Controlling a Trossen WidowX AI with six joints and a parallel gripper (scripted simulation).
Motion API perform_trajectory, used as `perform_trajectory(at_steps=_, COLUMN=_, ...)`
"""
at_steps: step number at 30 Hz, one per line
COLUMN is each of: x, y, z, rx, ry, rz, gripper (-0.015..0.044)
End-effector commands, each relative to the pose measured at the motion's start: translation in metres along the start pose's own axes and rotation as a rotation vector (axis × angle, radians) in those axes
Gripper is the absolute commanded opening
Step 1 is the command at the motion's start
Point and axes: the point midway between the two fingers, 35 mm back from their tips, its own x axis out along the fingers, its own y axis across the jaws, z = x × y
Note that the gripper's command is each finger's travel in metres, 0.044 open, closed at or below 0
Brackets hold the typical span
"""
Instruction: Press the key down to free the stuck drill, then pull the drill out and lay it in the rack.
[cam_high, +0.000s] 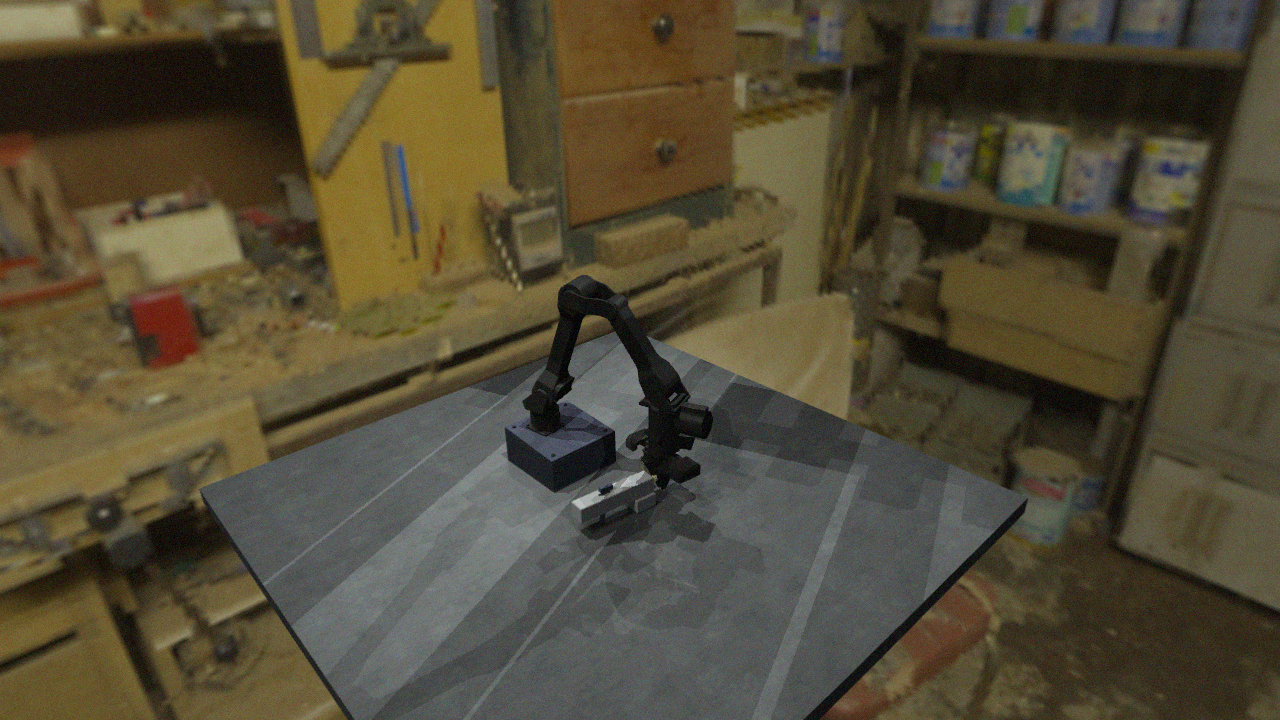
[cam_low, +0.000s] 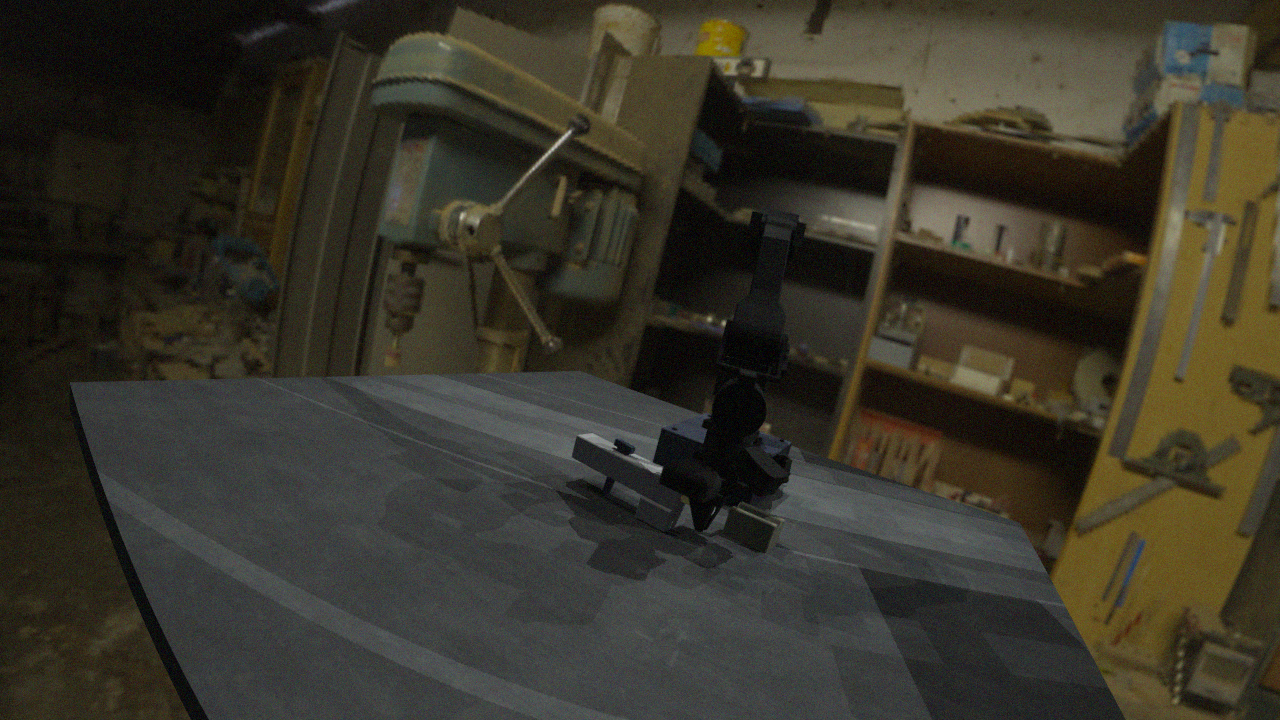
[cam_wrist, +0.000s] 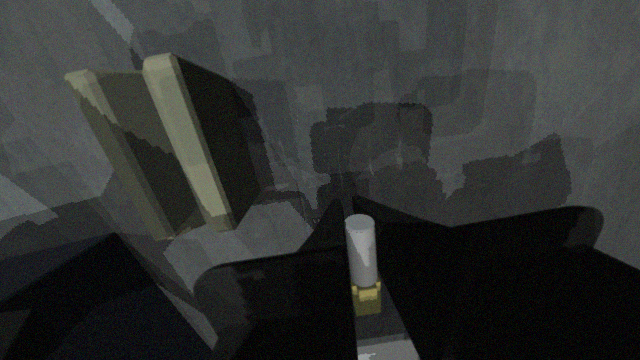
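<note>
- The drill (cam_wrist: 361, 256) is pinched by its pale round end in the hand (cam_wrist: 350, 220).
- The rack (cam_wrist: 165, 150) is seen just beside, on the worktop (cam_high: 805, 573).

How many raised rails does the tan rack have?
2. In the wrist view the rack shows one rail on its side nearer the gripper, the other on its far side.

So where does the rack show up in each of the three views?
Top: not visible; the arm and tool cover that spot.
Exterior: the tan rack sits on the table just right of the tool tips, lower centre.
Wrist: rack fills the upper left, two pale rails.
Shared landmark: the tool, shut on the drill.
</note>
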Motion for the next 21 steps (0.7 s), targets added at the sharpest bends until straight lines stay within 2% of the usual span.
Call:
perform_trajectory(at_steps=1, x=-0.002, y=-0.003, z=0.006, rx=0.003, ry=-0.006, rz=-0.005, gripper=0.0000)
perform_trajectory(at_steps=21, x=-0.003, y=-0.005, z=0.035, rx=0.003, ry=-0.008, rz=-0.005, gripper=0.0000)
